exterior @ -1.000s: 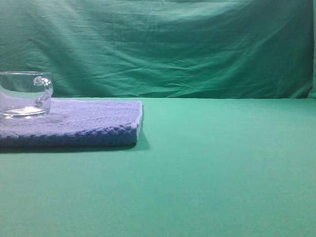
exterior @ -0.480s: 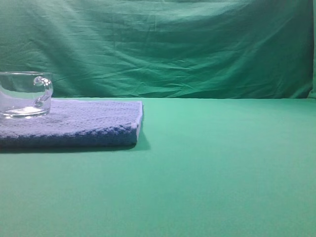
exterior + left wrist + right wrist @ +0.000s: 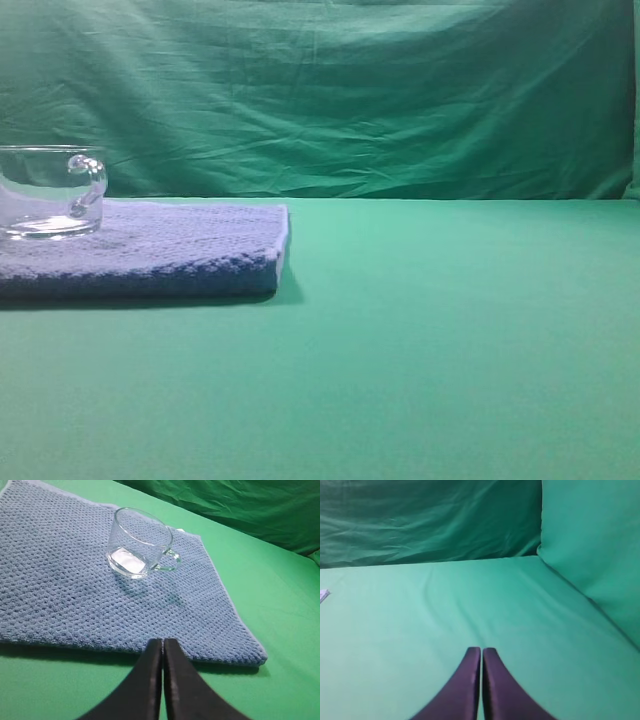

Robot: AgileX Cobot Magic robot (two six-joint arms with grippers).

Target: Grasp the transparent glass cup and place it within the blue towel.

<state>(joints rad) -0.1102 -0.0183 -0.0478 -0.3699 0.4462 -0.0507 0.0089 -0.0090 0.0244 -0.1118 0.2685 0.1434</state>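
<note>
The transparent glass cup (image 3: 50,192) stands upright on the blue towel (image 3: 170,250) at the far left of the exterior view, handle to the right. In the left wrist view the cup (image 3: 137,542) sits on the towel (image 3: 75,590), handle toward the towel's right edge. My left gripper (image 3: 162,641) is shut and empty, just before the towel's near edge, well short of the cup. My right gripper (image 3: 481,650) is shut and empty over bare green cloth. Neither gripper shows in the exterior view.
A green cloth (image 3: 430,330) covers the table and hangs as a backdrop (image 3: 350,90). In the right wrist view a green cloth wall (image 3: 600,545) rises at the right, and a pale towel corner (image 3: 323,595) shows at the left edge.
</note>
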